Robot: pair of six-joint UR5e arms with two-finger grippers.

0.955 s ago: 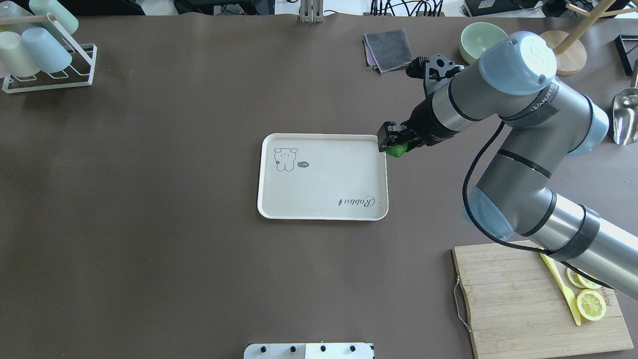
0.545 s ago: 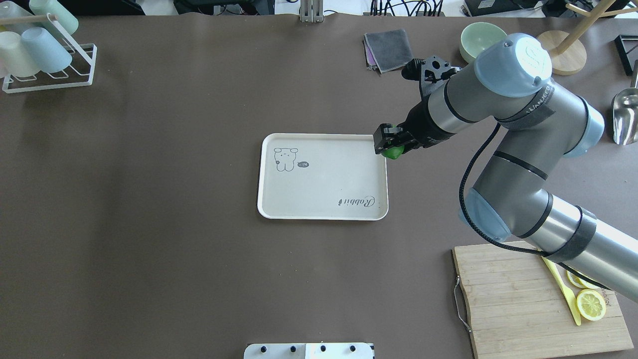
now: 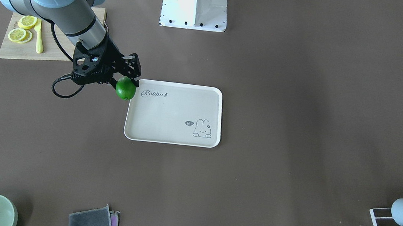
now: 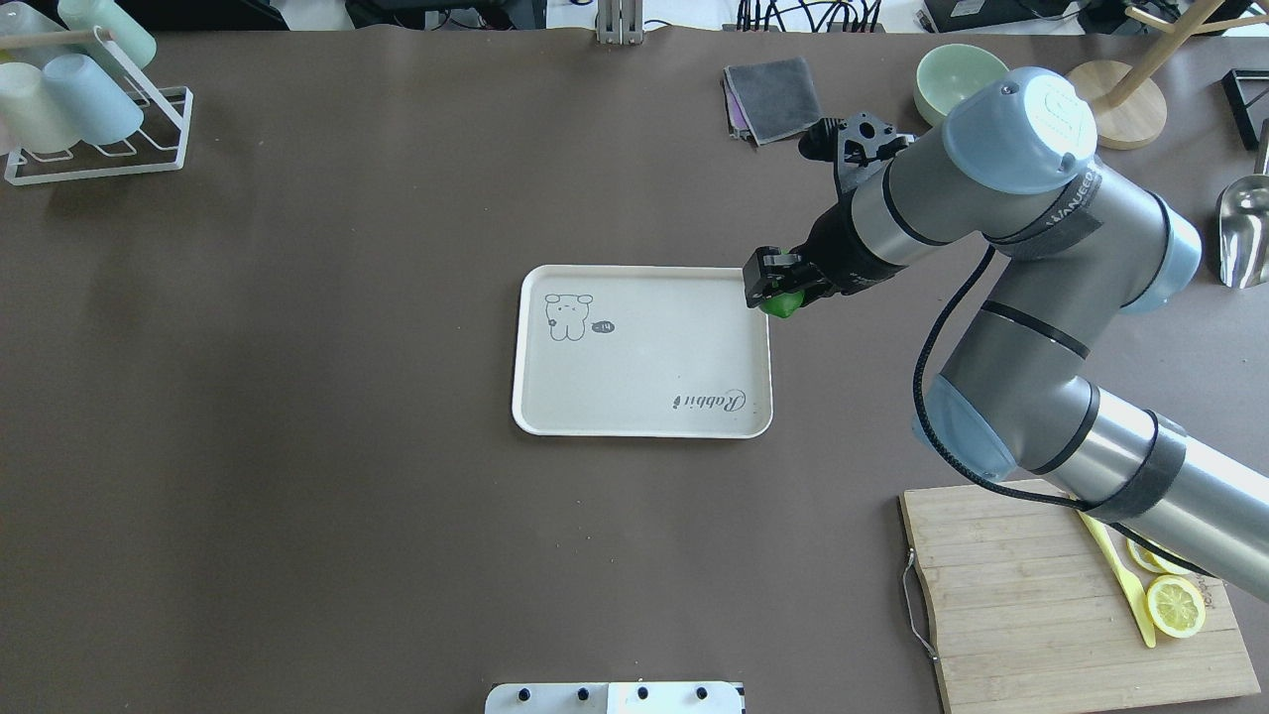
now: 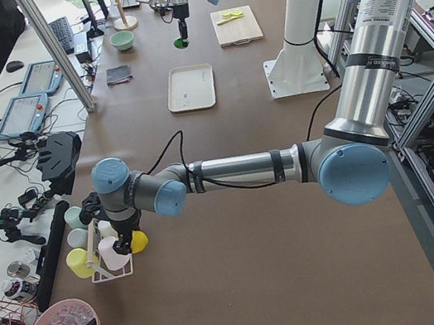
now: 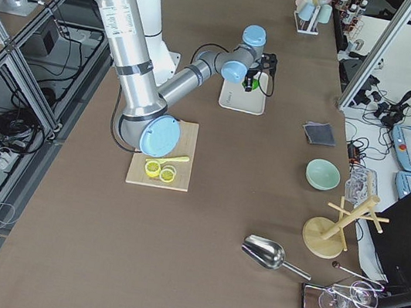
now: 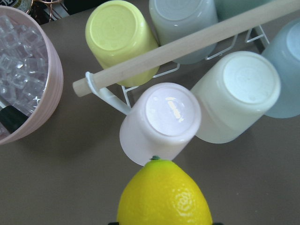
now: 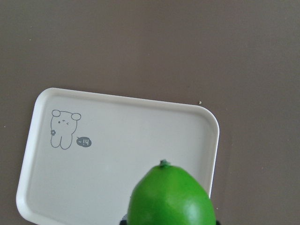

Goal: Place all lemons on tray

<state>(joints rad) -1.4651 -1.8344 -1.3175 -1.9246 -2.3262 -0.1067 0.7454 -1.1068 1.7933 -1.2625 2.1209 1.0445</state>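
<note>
Right wrist-mounted view: the glossy green lemon (image 8: 171, 197) points its small tip away from the wrist, long axis along the jaws, toward the one tray (image 8: 117, 140). The right gripper (image 3: 128, 82) clamps it in the air over the tray's lettered corner. The left gripper (image 5: 131, 240) clamps the second, bright yellow lemon (image 7: 164, 197), tip toward cups (image 7: 161, 122) on the bench (image 7: 70, 178).

Robotics lab, teach pendants (image 5: 40, 76), aluminium frames (image 5: 54, 50)
</note>
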